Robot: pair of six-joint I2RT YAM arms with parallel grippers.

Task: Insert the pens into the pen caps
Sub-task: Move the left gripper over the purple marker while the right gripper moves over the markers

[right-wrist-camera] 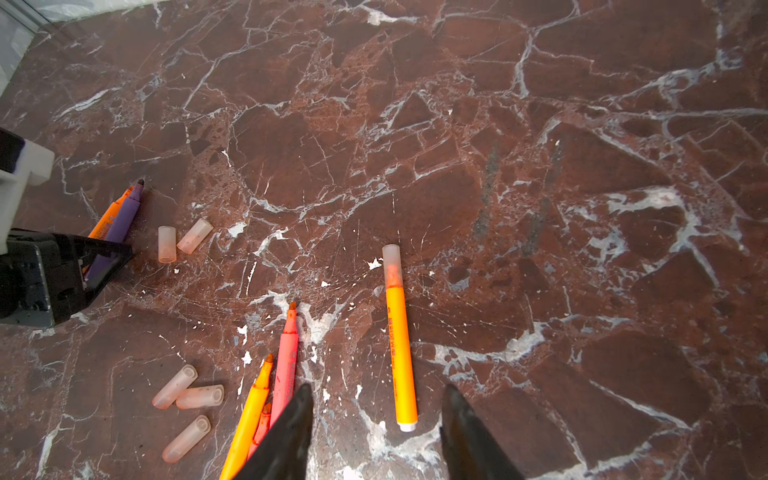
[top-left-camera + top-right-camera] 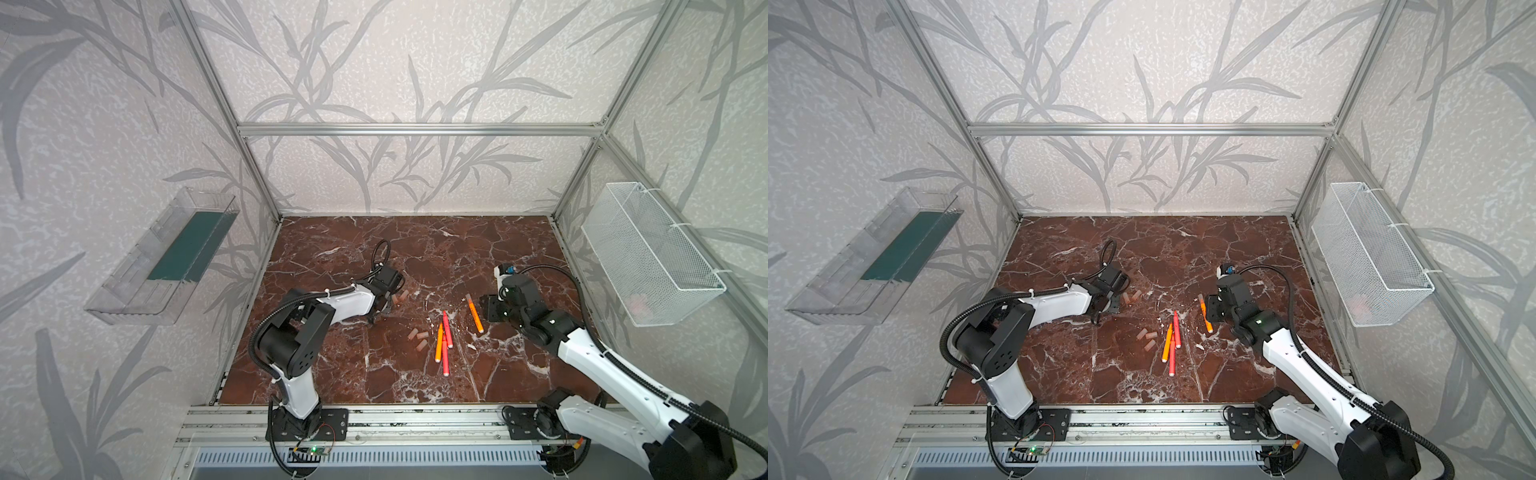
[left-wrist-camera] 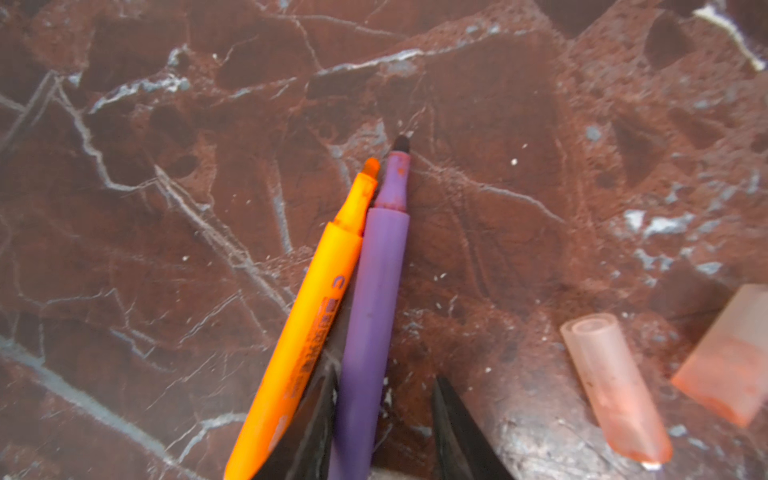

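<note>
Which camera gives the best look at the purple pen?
The left wrist view: the purple pen fills the frame, its dark tip bare, lying against an orange pen, inside the open left pincer. The right wrist view shows it small, partly behind that pincer. In both top views I cannot make it out.

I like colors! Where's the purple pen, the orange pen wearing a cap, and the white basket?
purple pen (image 3: pixel 376 299): left wrist view, middle of its barrel.
capped orange pen (image 1: pixel 400 345): right wrist view, on its orange barrel.
white basket (image 2: pixel 648 266): a top view, on its mesh side wall.
</note>
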